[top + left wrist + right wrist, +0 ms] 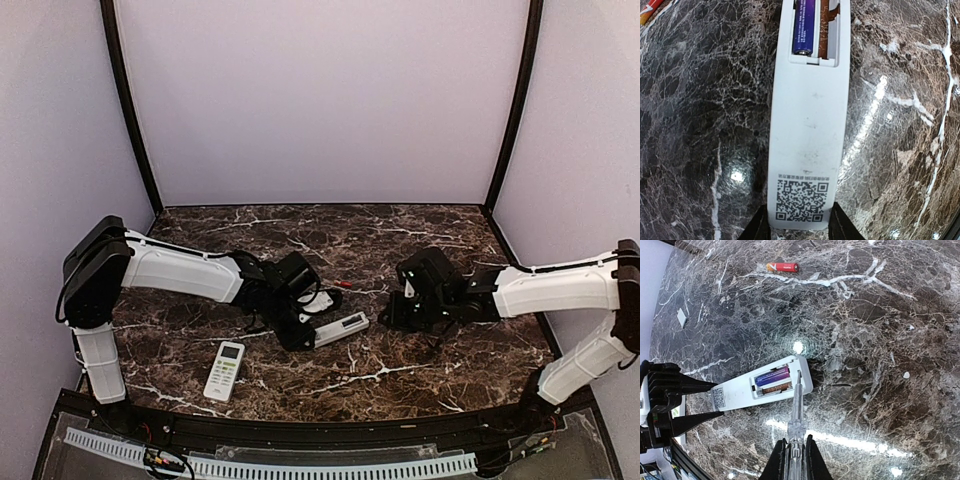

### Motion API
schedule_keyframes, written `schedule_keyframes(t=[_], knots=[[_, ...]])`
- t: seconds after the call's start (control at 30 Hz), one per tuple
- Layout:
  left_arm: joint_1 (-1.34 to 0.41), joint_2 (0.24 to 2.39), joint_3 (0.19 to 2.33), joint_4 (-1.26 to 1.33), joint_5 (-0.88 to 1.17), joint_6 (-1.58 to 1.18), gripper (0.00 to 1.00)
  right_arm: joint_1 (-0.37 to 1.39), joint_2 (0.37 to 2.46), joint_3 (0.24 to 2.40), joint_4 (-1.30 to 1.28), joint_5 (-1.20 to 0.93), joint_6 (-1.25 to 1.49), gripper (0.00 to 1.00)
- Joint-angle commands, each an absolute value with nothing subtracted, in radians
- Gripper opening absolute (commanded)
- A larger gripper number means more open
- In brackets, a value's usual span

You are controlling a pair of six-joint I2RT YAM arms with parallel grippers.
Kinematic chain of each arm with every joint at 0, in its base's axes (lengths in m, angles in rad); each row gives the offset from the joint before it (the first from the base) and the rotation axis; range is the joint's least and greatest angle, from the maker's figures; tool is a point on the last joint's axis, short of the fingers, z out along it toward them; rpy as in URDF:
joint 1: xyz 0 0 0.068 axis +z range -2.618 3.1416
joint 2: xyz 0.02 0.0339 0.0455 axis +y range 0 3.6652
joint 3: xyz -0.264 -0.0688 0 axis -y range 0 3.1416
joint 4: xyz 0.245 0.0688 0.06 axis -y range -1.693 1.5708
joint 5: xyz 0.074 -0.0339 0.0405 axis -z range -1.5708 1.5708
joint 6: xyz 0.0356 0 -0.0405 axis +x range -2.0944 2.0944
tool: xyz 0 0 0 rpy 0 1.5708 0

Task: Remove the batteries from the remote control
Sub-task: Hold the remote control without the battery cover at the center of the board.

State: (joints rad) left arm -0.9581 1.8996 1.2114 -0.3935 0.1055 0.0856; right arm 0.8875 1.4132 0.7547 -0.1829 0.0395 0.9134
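The left gripper [799, 227] clamps the QR end of the remote control [807, 150]; the right gripper [792, 460] pinches shut on a clear-handled probe [796, 405]; the purple battery [804, 27], top centre of the left wrist view, looks light, rigid and slick, probably best levered under its exposed end.

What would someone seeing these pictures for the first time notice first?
A white remote, back up mid-table, its battery bay open with one purple battery beside an empty slot. The left pincer clamps its end while the right pincer holds a slim clear tool, tip at the bay. A red battery lies loose on the marble beyond.
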Motion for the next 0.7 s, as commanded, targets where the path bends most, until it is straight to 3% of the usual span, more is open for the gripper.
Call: schedule_keyframes(t=[0.0,0.67], knots=[[-0.97,1.908,1.226,-0.435,0.109,0.095,0.25,0.881,1.357,0.769,-0.152,0.055,0.904,0.0],[-0.974,1.911,1.232,-0.445,0.062,0.089,0.22,0.884,1.41,0.789,-0.246,0.045,0.903,0.0]])
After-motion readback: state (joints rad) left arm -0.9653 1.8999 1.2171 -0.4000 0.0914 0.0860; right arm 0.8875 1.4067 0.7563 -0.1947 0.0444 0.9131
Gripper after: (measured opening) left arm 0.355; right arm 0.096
